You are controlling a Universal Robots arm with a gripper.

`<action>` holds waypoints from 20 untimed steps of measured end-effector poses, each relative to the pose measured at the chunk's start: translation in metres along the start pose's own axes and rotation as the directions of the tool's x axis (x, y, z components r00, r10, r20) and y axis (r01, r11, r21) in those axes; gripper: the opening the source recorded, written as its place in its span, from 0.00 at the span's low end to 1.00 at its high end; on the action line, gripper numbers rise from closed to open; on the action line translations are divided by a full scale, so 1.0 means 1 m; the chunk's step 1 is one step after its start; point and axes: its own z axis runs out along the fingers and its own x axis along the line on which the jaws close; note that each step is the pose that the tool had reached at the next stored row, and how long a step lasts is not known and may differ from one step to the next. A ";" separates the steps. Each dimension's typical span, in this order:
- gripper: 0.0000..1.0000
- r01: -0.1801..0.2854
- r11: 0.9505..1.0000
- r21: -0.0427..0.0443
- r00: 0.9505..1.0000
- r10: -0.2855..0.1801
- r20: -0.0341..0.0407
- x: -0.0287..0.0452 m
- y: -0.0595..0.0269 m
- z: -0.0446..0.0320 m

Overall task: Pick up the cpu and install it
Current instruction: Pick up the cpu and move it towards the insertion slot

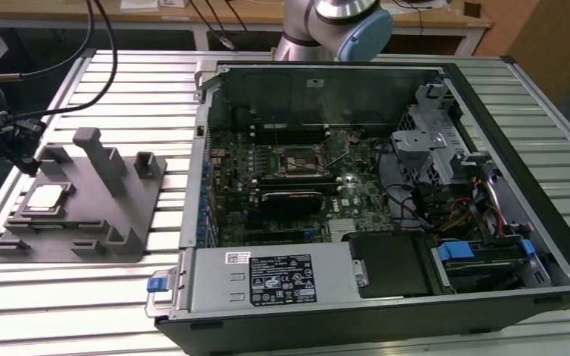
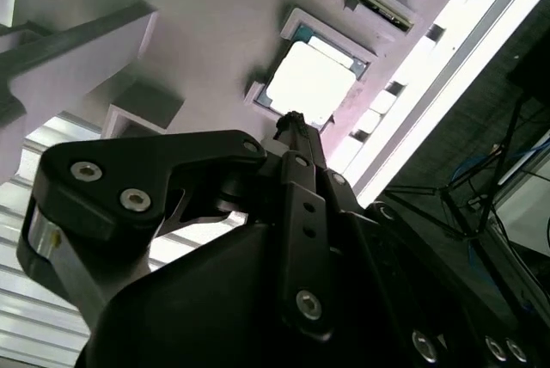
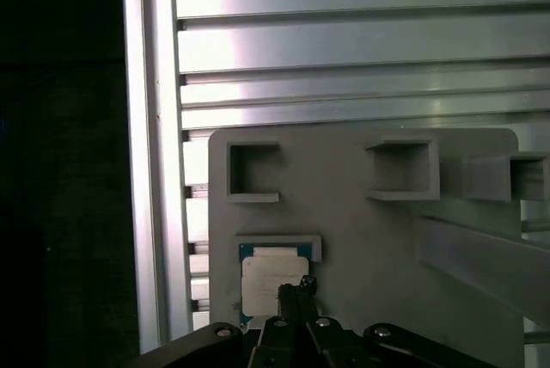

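While the slatted table (image 1: 116, 81) carries an open computer case (image 1: 325, 89), nothing is lifted.
Over the grey fixture block (image 3: 361, 239), at its edge recess, the gripper (image 3: 296, 291) hangs with tips together above the cpu (image 3: 265, 278); descending so, I think, it could scratch or tilt it.

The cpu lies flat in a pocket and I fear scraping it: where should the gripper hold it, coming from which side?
Probably by two opposite rim edges, straight down from above. The cpu lies flat, metal plate up, in a shallow recess of the grey fixture block, so a sideways approach would meet the recess walls.
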 end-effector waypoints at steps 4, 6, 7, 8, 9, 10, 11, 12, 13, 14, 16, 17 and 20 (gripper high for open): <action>0.11 0.000 1.000 0.000 1.000 0.000 0.000 0.0004 -0.0029 0.0060; 0.11 0.000 1.000 0.000 1.000 0.000 0.000 0.0005 -0.0042 0.0089; 0.11 0.000 1.000 0.000 1.000 0.000 0.000 0.0006 -0.0049 0.0103; 0.11 0.000 1.000 0.000 1.000 0.000 0.000 0.0006 -0.0056 0.0117; 0.11 0.000 1.000 0.000 1.000 0.000 0.000 0.0007 -0.0064 0.0133; 0.11 0.000 1.000 0.000 1.000 0.000 0.000 0.0008 -0.0071 0.0147; 0.11 0.000 1.000 0.000 1.000 0.000 0.000 0.0009 -0.0077 0.0161; 0.11 0.000 1.000 0.000 1.000 0.000 0.000 0.0010 -0.0082 0.0176; 0.11 0.000 1.000 0.000 1.000 0.000 0.000 0.0011 -0.0087 0.0192; 0.11 0.000 1.000 0.000 1.000 0.000 0.000 0.0011 -0.0092 0.0209; 0.11 0.000 1.000 0.000 1.000 0.000 0.000 0.0013 -0.0100 0.0242; 0.11 0.001 1.000 0.000 1.000 -0.001 0.000 0.0013 -0.0102 0.0258; 0.11 0.008 1.000 -0.001 1.000 -0.008 0.000 0.0019 -0.0109 0.0291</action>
